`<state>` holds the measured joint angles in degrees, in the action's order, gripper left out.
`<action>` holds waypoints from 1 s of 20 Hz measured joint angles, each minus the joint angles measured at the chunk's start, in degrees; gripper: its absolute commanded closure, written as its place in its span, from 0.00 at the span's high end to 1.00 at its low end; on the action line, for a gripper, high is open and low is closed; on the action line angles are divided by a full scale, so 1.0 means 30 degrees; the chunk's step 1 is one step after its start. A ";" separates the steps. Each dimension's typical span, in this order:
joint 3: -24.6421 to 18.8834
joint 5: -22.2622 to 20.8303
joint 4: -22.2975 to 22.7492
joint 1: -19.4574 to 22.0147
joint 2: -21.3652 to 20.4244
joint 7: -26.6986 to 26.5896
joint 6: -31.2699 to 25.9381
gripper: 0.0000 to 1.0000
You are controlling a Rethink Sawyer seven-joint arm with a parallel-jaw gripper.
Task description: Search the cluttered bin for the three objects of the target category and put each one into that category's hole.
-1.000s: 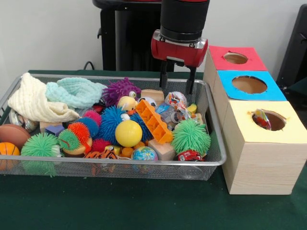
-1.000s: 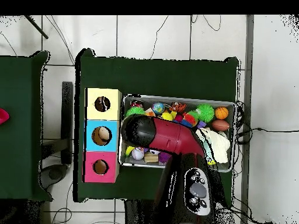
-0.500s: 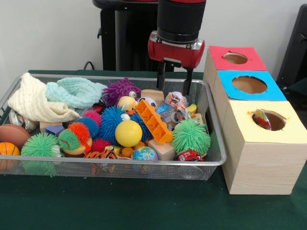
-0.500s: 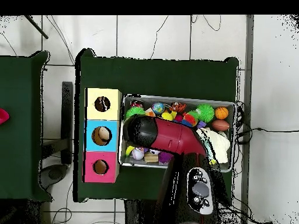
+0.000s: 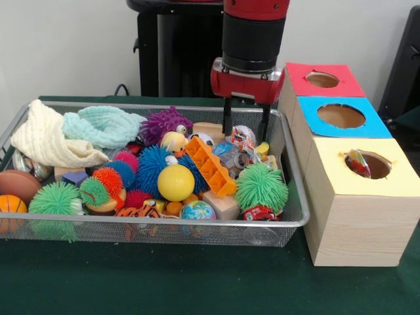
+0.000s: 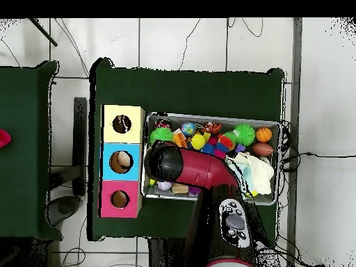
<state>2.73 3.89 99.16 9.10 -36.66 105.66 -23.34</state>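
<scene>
The wire mesh bin [image 5: 294, 197] sits on the green table [image 5: 197, 282], packed with toys, just beside a row of three wooden boxes with round holes in their tops: red [image 5: 323, 79], blue [image 5: 341, 116] and yellow [image 5: 367, 165]. A small colourful item [image 5: 357, 162] shows inside the yellow box's hole. The gripper [image 5: 245, 136] hangs over the bin's far right corner with its two dark fingers [image 5: 226, 118] spread apart and pointing down, nothing between them; their tips flank a crinkly wrapped ball [image 5: 241, 136], though actual contact cannot be made out. Near it lie an orange plastic block [image 5: 210, 167], a green spiky ball [image 5: 261, 186], a yellow ball [image 5: 176, 182] and a small globe ball [image 5: 198, 210]. Cream and mint cloths [image 5: 65, 134] fill the left end. No writing or labels can be read.
</scene>
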 measured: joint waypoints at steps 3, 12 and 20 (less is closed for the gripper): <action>-0.0127 0.0000 0.0412 0.0098 0.0244 0.0000 0.0402 1.00; -0.0107 0.0004 0.1642 -0.0194 0.0583 0.0000 0.0547 1.00; 0.0039 0.0008 0.2109 -0.0838 0.0701 0.0000 0.0547 1.00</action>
<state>2.84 3.91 105.48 6.58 -34.55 105.66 -21.70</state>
